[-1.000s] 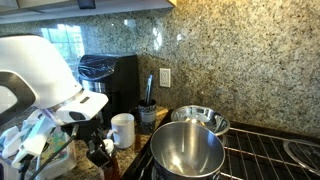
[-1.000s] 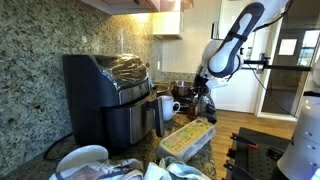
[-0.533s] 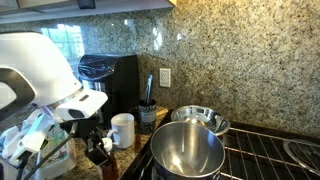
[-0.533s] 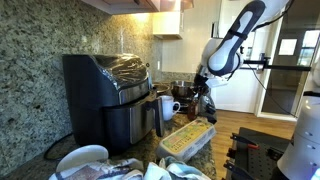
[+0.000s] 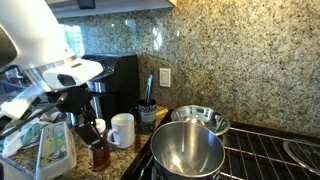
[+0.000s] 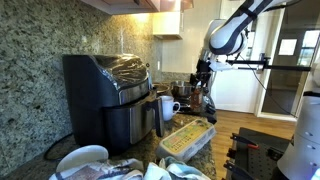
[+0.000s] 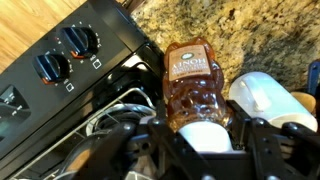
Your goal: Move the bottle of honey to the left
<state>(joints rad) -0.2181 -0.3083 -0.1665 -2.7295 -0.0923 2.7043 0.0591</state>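
Upright amber bottle of honey point(image 5: 99, 152), pale cap

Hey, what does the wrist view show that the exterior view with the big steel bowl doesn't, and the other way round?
Only the wrist view: the stove's control knobs and the label on the bottle of honey, seen from above.
Only the exterior view: the big steel bowl, the black appliance, the wall outlet and the robot arm.
Both: the bottle of honey, with the tool closed just below its pale cap, and the white mug beside it.
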